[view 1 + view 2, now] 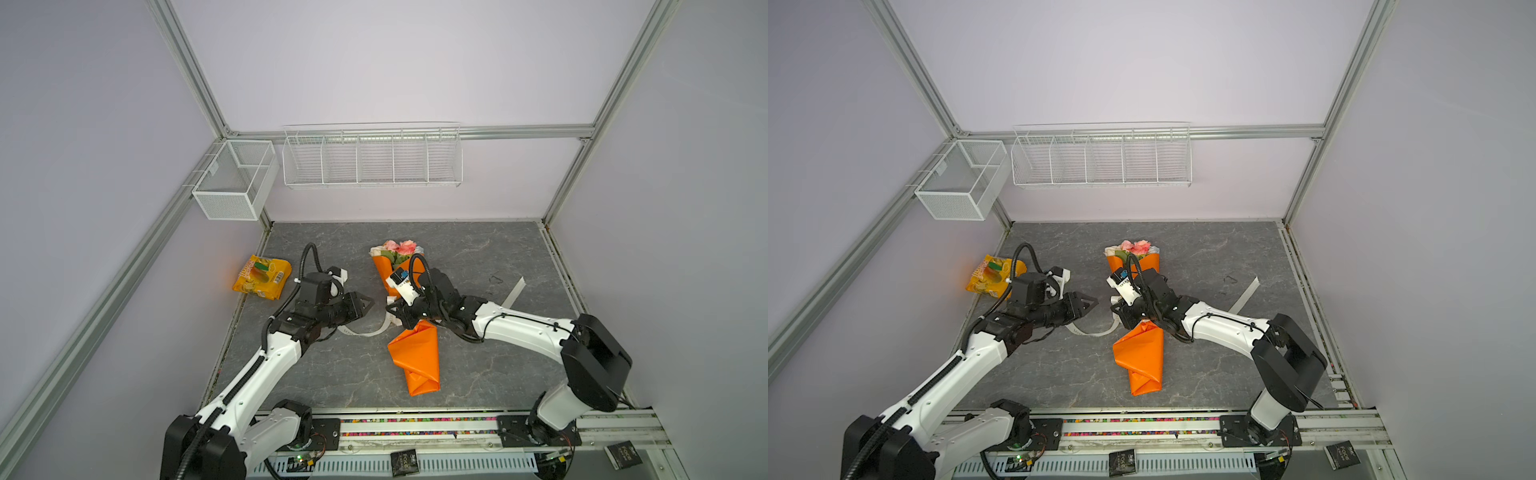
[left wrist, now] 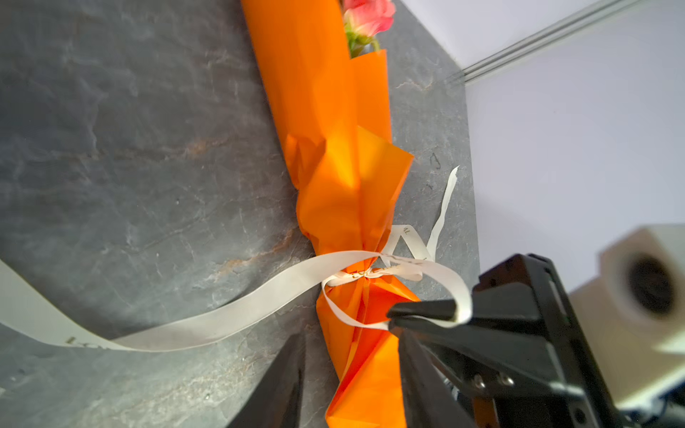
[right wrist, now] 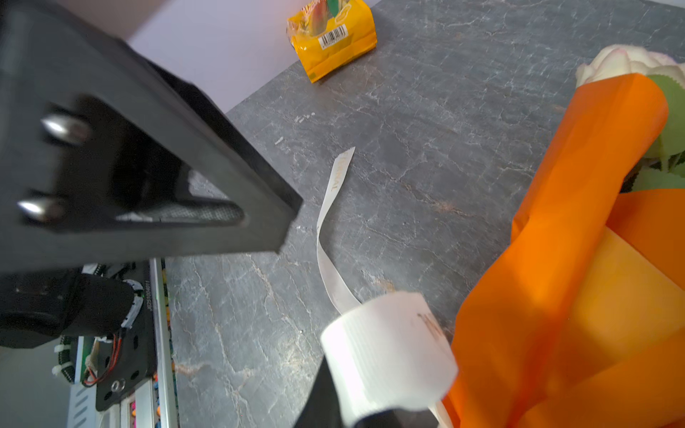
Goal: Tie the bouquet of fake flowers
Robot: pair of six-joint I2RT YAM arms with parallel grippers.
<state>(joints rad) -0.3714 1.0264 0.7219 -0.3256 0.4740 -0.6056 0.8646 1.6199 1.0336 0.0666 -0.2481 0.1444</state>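
With the right gripper [image 1: 390,311] pinching the ribbon [image 1: 365,331] loop mid-frame and the left gripper [image 1: 366,304] open, I'd tug gently so the knot [image 2: 365,273] snugs the bouquet of fake flowers [image 1: 398,248].

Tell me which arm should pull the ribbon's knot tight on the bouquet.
Right. The right gripper is shut on the ribbon loop beside the knot on the bouquet of fake flowers; the left gripper is open and empty.

bouquet of fake flowers [image 1: 415,357]: smooth, creased orange paper; ribbon [image 2: 222,318]: matt cloth; tabletop [image 1: 490,374]: matt, stone-look; snack bag [image 1: 262,277]: glossy plastic.
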